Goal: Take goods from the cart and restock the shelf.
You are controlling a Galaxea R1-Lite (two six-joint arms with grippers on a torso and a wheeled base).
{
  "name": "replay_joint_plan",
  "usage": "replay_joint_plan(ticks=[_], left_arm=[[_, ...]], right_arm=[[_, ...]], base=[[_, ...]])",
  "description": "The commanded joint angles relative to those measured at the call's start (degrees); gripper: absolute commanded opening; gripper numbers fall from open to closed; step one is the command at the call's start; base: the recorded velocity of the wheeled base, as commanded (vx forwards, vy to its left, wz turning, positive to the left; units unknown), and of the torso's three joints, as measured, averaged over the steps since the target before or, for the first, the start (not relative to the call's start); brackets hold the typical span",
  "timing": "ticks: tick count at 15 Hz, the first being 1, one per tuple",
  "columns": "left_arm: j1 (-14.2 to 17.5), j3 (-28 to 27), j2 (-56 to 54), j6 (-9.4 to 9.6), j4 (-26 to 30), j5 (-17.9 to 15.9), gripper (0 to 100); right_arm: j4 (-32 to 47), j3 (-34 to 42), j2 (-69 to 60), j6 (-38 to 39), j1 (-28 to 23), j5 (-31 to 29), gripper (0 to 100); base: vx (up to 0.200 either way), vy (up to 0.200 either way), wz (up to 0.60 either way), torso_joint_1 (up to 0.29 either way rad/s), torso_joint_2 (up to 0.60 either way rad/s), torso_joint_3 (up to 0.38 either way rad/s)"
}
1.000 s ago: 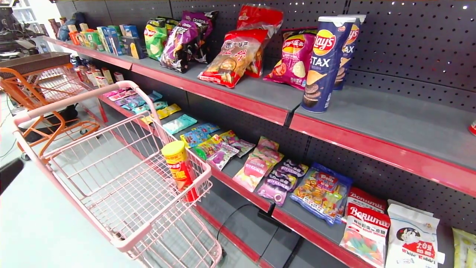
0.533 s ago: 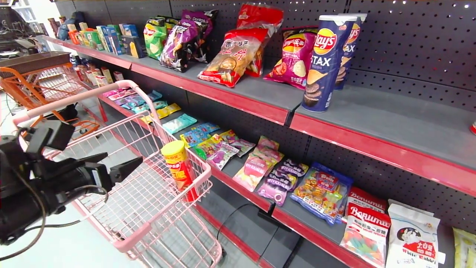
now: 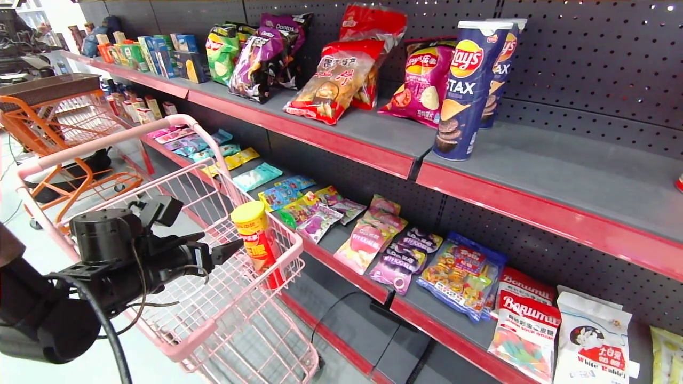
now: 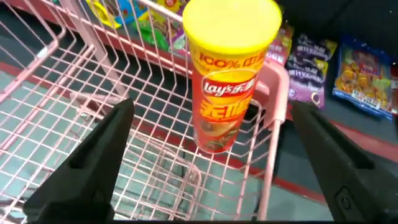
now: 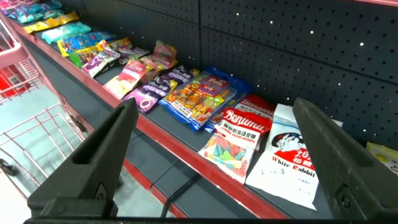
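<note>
While upright in the cart, one can

bright even overhead light, pinpoint glints on the pegboard, the shelf bowing near edges.

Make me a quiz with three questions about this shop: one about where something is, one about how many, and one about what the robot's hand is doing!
1. Where is the yellow-lidded chip can?
A) on the floor
B) in the pink cart
C) on the top shelf

2. How many blue cans stand on the upper shelf?
A) one
B) two
C) five

3. The left gripper is:
A) open
B) shut on a can
C) shut on a bag

Answers:
1 B, it stands upright in the cart's corner.
2 B, one stands behind the other.
3 A, its fingers stand wide apart.
</note>
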Motion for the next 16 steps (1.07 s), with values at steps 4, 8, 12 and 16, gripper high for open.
replay_joint_plan(ticks=[4,8,12,16], left_arm=[[-0.21,-10.72,9.24,0.02,-0.07,-0.18,100],[-2.5,-13.0,11.97,0.02,-0.07,-0.45,100],[-4.08,-14.85,13.2,0.02,0.2,-0.62,100],[-4.52,-18.45,15.83,0.02,0.2,-0.62,100]], right_arm=[[-0.02,0.0,0.04,-0.09,-0.02,0.04,100],[-0.02,0.0,0.04,-0.09,0.07,0.04,100],[-0.02,0.0,0.04,-0.18,-0.02,0.04,100],[-0.02,0.0,0.04,-0.18,-0.02,0.04,100]], base=[[0.0,0.0,0.0,0.0,0.0,0.0],[0.0,0.0,0.0,0.0,0.0,0.0],[0.0,0.0,0.0,0.0,0.0,0.0],[0.0,0.0,0.0,0.0,0.0,0.0]])
